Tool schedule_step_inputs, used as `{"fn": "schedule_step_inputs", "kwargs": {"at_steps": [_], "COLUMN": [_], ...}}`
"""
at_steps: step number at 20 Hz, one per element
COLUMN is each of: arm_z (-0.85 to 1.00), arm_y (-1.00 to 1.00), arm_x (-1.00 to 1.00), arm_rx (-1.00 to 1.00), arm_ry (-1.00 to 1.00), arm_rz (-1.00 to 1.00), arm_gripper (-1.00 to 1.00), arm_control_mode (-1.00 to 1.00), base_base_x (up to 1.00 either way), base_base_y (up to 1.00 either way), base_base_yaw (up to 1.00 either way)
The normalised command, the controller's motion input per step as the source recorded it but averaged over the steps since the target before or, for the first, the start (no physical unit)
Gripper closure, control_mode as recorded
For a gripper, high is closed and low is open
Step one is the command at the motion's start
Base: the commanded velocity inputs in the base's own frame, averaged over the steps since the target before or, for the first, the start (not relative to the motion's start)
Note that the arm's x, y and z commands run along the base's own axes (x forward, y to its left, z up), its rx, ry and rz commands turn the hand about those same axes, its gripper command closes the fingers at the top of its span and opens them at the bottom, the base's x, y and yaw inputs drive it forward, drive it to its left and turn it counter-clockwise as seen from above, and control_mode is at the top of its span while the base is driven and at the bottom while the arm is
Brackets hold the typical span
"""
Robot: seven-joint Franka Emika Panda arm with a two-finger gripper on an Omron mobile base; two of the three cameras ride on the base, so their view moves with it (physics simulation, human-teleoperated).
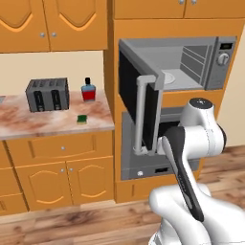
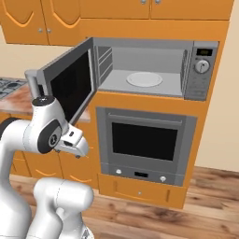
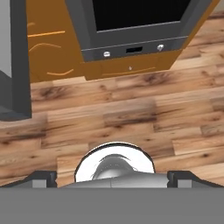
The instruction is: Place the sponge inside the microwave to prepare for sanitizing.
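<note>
**Microwave stands open, sponge waits on the counter off to the arm's left**

The gripper [image 3: 112, 177] points down at the wooden floor [image 3: 131, 113], its two dark tips standing far apart at the bottom corners of the hand view, with nothing between them. In the right base view the hand sits low beside the elbow, just under the swung-out microwave door [image 2: 70, 86]. Ahead of the gripper, the hand view takes in the lower edge of the oven [image 3: 131, 26] and the orange drawer front beneath it.

Above the gripper, the microwave [image 1: 191, 62] is open, its door hinged out towards the robot's left and its grey bar handle [image 1: 140, 115] upright at the door's free edge. The cavity holds a pale round turntable [image 2: 144, 79] and nothing else.

The sponge [image 1: 82, 118] lies well apart from the gripper, up and to its left, flat on the marbled counter [image 1: 48, 122] near the front edge. It sits in front of the blue-and-red bottle [image 1: 88, 90] and to the right of the toaster [image 1: 47, 94]. It is too small to tell which way its long axis runs.

The open door stands between the gripper and the sponge, so the reach likely has to rise to counter height and pass around the door's free edge before the open fingers can drop over the sponge from above
</note>
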Motion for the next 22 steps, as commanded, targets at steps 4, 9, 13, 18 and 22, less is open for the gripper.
{"fn": "schedule_step_inputs", "kwargs": {"at_steps": [4, 9, 13, 18, 22], "arm_z": [0.0, 0.0, 0.0, 0.0, 0.0], "arm_y": [0.0, 0.0, 0.0, 0.0, 0.0], "arm_x": [0.0, 0.0, 0.0, 0.0, 0.0], "arm_rx": [0.0, 0.0, 0.0, 0.0, 0.0], "arm_ry": [0.0, 0.0, 0.0, 0.0, 0.0], "arm_rz": [0.0, 0.0, 0.0, 0.0, 0.0], "arm_gripper": [-1.0, -1.0, -1.0, -1.0, -1.0], "arm_control_mode": [1.0, 1.0, 1.0, 1.0, 1.0], "base_base_x": [-0.27, -0.27, -0.34, -0.39, -0.44], "base_base_y": [0.97, 1.0, 0.98, 1.0, 1.0], "base_base_yaw": [-0.01, 0.0, -0.01, -0.02, -0.01]}}
